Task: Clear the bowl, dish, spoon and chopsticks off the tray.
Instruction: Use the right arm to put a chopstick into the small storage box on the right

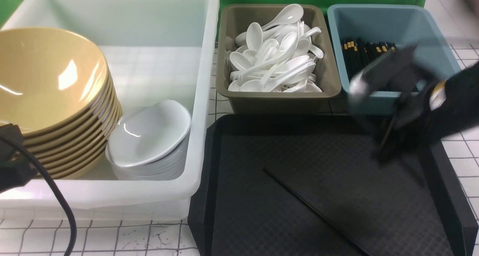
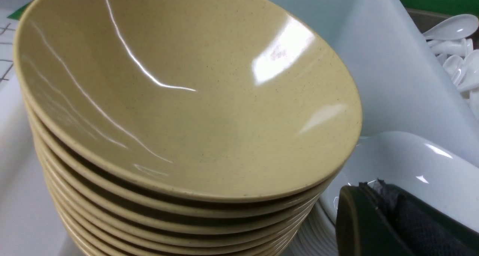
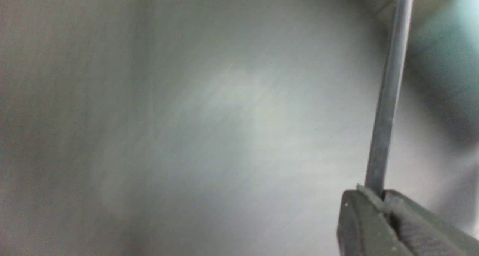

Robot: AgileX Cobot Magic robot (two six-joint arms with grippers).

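The right tool [image 3: 378, 200] was clamped on a thin chopstick [image 3: 389, 91], blurred above the far right corner of the black tray [image 1: 374, 211], near the blue tub [image 1: 374, 24]. A second chopstick [image 1: 310, 205] lay diagonally on the tray. The left tool [image 2: 374, 218], jaws together, sat beside the bowl [image 2: 179, 98] topping the yellow stack in the white tub [image 1: 149, 24].

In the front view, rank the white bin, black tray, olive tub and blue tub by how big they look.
1. White bin.
2. Tray, though the frame crops it.
3. Olive tub and blue tub look alike.
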